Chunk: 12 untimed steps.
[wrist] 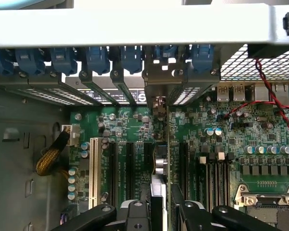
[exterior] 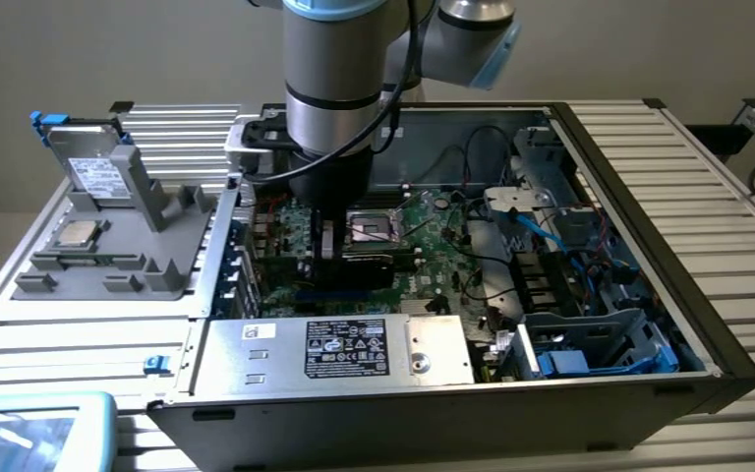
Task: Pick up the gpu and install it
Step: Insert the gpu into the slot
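The gpu stands on edge inside the open computer case, its black cooler facing the exterior view's near side, low over the green motherboard. My gripper reaches straight down from above and is shut on its top edge. In the wrist view the gpu shows edge-on, running up between the black expansion slots to its silver bracket at the case's rear slot openings. My gripper holds it between the black fingers. The card's lower edge looks close to or in a slot; I cannot tell whether it is seated.
A silver labelled power supply fills the case's near side. Blue and black cables and a drive cage sit on the exterior view's right. A grey fixture with a drive stands outside. Blue slot clips and a white slot flank the card.
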Each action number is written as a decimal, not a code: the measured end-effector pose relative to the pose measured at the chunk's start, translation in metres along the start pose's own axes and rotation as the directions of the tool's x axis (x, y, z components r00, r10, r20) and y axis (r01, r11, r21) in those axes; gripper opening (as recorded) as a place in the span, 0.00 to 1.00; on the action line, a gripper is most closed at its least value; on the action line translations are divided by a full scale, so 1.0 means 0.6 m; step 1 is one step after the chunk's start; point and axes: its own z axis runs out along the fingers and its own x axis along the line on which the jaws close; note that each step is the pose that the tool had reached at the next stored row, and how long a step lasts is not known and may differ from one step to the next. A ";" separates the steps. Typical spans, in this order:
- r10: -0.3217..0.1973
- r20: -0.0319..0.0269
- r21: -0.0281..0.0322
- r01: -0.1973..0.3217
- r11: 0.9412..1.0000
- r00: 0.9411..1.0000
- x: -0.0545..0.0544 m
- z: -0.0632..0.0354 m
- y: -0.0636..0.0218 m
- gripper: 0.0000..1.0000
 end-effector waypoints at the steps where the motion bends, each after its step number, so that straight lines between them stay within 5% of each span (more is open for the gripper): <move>1: 0.000 0.000 0.000 0.000 1.000 1.000 -0.001 0.000 0.000 0.27; 12: -0.003 0.000 -0.001 0.003 1.000 1.000 -0.002 0.000 0.000 0.27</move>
